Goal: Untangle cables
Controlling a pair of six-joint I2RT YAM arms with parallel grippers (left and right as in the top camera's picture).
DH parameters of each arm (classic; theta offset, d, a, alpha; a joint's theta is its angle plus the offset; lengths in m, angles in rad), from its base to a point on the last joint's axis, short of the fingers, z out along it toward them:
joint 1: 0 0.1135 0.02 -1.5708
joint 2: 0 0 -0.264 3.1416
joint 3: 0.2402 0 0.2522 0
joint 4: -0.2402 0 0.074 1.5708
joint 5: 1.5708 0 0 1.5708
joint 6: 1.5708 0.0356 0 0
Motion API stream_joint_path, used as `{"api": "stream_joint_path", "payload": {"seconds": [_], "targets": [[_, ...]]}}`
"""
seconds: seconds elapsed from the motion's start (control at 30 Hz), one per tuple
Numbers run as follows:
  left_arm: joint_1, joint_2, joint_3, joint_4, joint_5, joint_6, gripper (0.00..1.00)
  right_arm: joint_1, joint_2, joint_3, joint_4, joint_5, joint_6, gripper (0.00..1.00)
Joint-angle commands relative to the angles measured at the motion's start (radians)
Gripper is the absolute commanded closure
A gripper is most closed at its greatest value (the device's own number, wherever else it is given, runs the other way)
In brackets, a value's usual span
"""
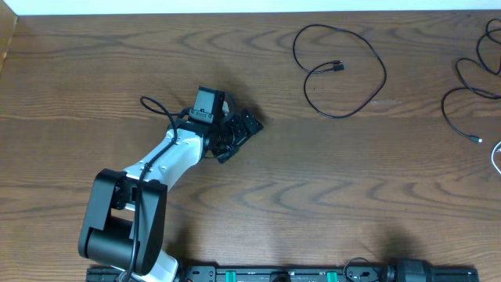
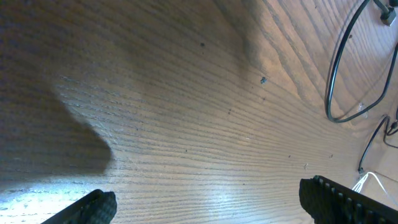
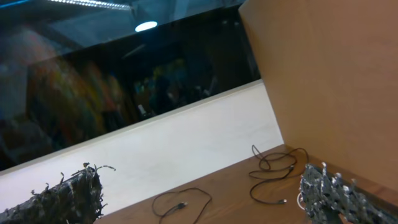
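Three thin cords, overhead view: all are lying on the brown wood-grain table, well apart from the arm.
Looped black cable, overhead: it is curling in a wide ring near the far edge, its small plug end resting inside the ring.
Winding black cable, overhead: it is snaking along the right edge, partly running out of frame, apart from the loop.
Thin white cable, overhead: only a sliver is showing at the right edge, near the winding cable's end.
White-and-black left arm, overhead: it is standing bent, its forearm pointing from the near edge toward the table's middle.
Left gripper, overhead: its black fingers are standing spread over bare wood, gripping nothing.
Left gripper, left wrist view: the fingers are sitting wide apart in the bottom corners, with only bare wood between them.
Cables, left wrist view: the looped black cable is arcing at upper right; the winding black cable and the white cable are peeking in at the right edge.
Right gripper, right wrist view: its rough-textured fingers are standing wide apart, holding nothing, facing the table's far edge.
Cables, right wrist view: the looped black cable is lying at lower centre, and the winding black cable is bunching to its right.
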Motion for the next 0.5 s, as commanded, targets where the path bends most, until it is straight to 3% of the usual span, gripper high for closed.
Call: {"api": "stream_joint_path", "payload": {"seconds": [0.0, 0.27, 0.47], "targets": [[0.003, -0.005, 0.008, -0.002, -0.010, 0.010, 0.02, 0.004, -0.036, -0.027, -0.004, 0.045, -0.011, 0.01], [0.003, -0.005, 0.008, -0.003, -0.010, 0.010, 0.02, 0.006, -0.160, -0.166, 0.024, 0.060, -0.011, 0.01], [0.003, -0.005, 0.008, -0.003, -0.010, 0.010, 0.02, 0.006, -0.156, -0.208, 0.034, 0.067, -0.011, 0.01]]}}
